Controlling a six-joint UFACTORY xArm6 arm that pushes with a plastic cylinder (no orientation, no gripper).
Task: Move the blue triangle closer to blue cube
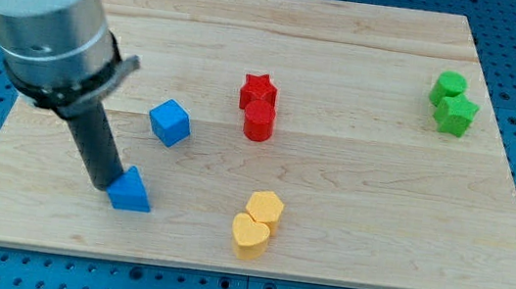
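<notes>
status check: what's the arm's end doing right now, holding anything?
No hand, just a rod: nothing held.
My tip sits against the left side of the blue triangle; the blue cube lies up and right of it.

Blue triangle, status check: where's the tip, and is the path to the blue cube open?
My tip at the blue triangle, on its view-left side. Blue cube up and to view-right, apart from the triangle. Nothing between them; red pair and yellow pair stand off the line.

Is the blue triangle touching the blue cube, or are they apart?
Apart. Bare wood shows between the blue triangle and the blue cube above it. My tip sits against the triangle's left side.
</notes>
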